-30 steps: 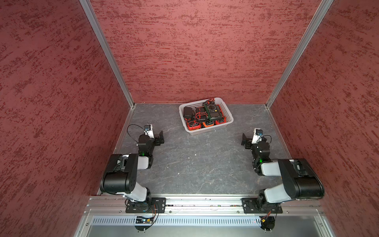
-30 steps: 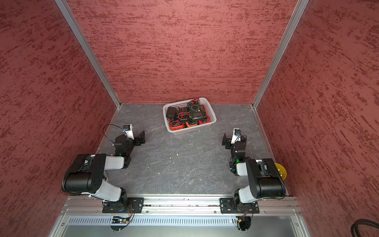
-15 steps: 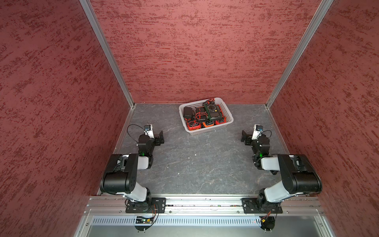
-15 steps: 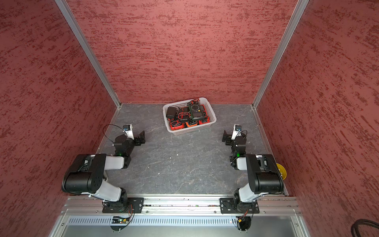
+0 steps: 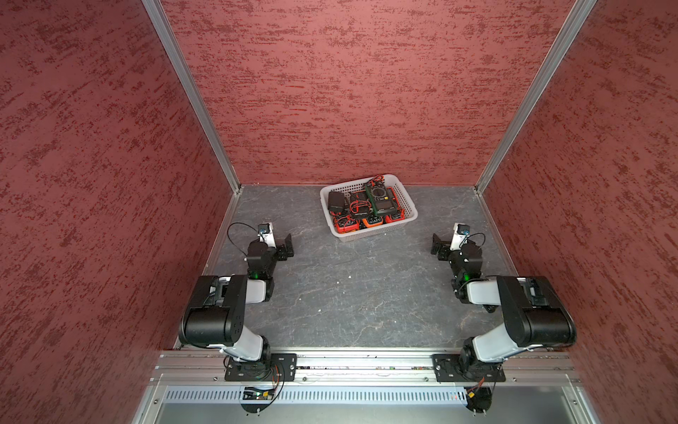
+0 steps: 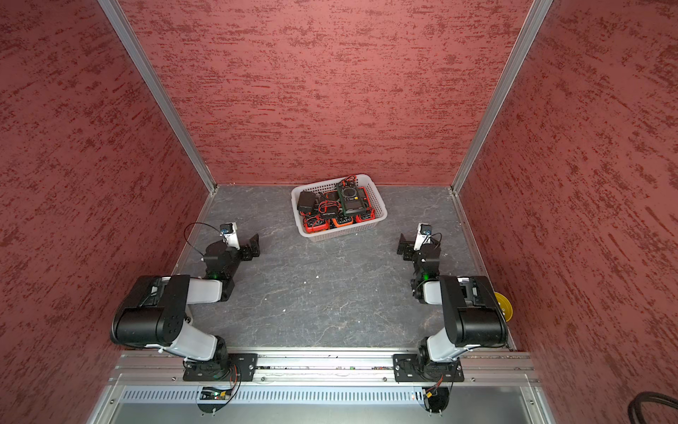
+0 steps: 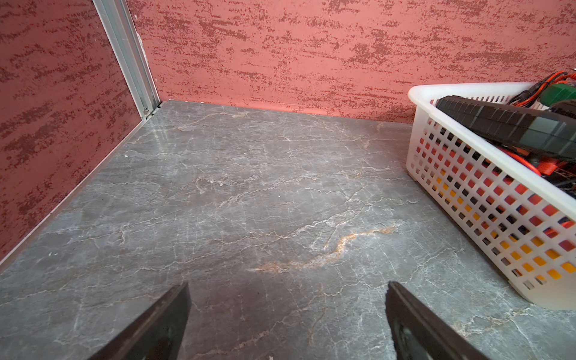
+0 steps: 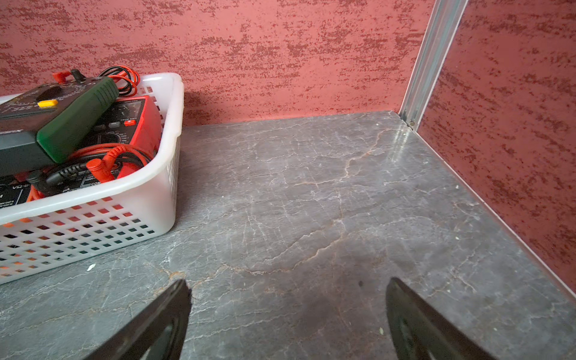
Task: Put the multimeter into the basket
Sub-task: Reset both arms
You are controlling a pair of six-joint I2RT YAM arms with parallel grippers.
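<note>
The white perforated basket (image 5: 374,234) (image 6: 345,235) stands at the back middle of the grey table. Several multimeters lie in it: a green one (image 5: 381,200) (image 6: 350,200) (image 8: 71,121) on top, red and orange ones (image 5: 345,225) under it, and a black one (image 5: 336,202) (image 7: 505,124) at the left end, with red and black leads tangled over them. My left gripper (image 5: 288,246) (image 6: 254,245) (image 7: 286,299) rests low at the table's left, open and empty. My right gripper (image 5: 437,247) (image 6: 403,246) (image 8: 286,296) rests low at the right, open and empty. Both stand short of the basket (image 7: 467,199) (image 8: 93,230).
Red textured walls close the table on three sides, with aluminium posts (image 5: 190,95) in the back corners. A yellow round object (image 6: 502,306) shows at the right edge behind my right arm. Bare grey marbled tabletop (image 5: 352,293) lies between the arms.
My right arm's wrist has shifted slightly toward the back wall and folded in a little. The left arm and the basket's contents have not moved.
</note>
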